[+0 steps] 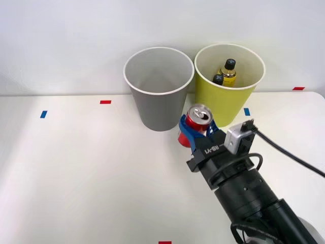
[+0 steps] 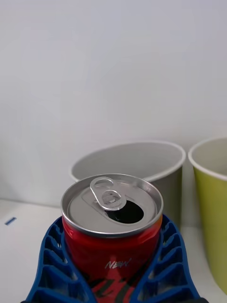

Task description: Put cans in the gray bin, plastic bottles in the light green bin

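**Can gripped, not yet over the gray bin**

Can [image 1: 197,123] is clamped upright between your right gripper's [image 1: 196,133] blue ribbed fingers [image 2: 52,265], which wrap both sides of its red body. It sits in front of the gap between the gray bin [image 1: 159,89] and the light green bin [image 1: 229,86], lower than both rims, near the gray bin's wall.

Your step, as I read it: lift first, then swing toward the robot's left. Clear the whitish rim before crossing, centre over the gray opening, then release. Don't drift right; the lime bin is just beside it.

Can look: short, red, silver top, pull-tab lifted, mouth open. Could dribble if you tilt it.

Both plastic bottles [image 1: 227,72] with black caps already sit inside the light green bin. Bench [image 1: 76,168] is white with small tape marks.
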